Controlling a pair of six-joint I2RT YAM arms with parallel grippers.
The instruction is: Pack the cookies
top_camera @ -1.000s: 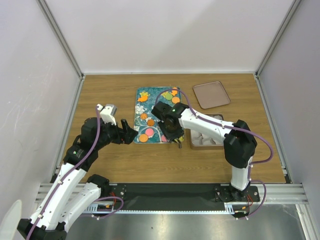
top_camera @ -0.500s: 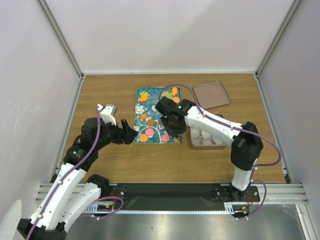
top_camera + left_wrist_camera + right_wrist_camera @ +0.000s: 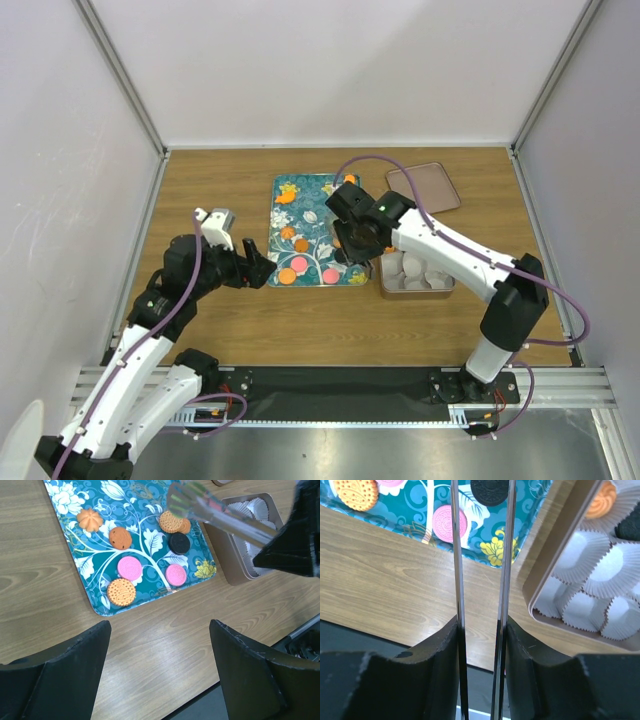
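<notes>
Several cookies lie on the teal tray (image 3: 100,555): an orange one (image 3: 171,521), a black one (image 3: 179,543), two pink ones (image 3: 129,567) and others. My right gripper (image 3: 480,630) is shut on metal tongs (image 3: 457,555). The tongs (image 3: 220,512) slant over the tray's right side, their blurred tips above the orange cookie. In the right wrist view the two blades stand apart and their tips run off the top edge. The square tin (image 3: 545,565) holds white paper cups, one with an orange cookie (image 3: 601,500). My left gripper (image 3: 160,625) stands open over bare wood near the tray's front corner.
The tin (image 3: 415,275) sits right of the tray (image 3: 283,215). Its brown lid (image 3: 423,188) lies flat behind it. White walls close in the table on three sides. The right arm (image 3: 450,255) stretches over the tin.
The right arm has risen a little, keeping the tongs over the tray's right side. The left arm has not moved.
</notes>
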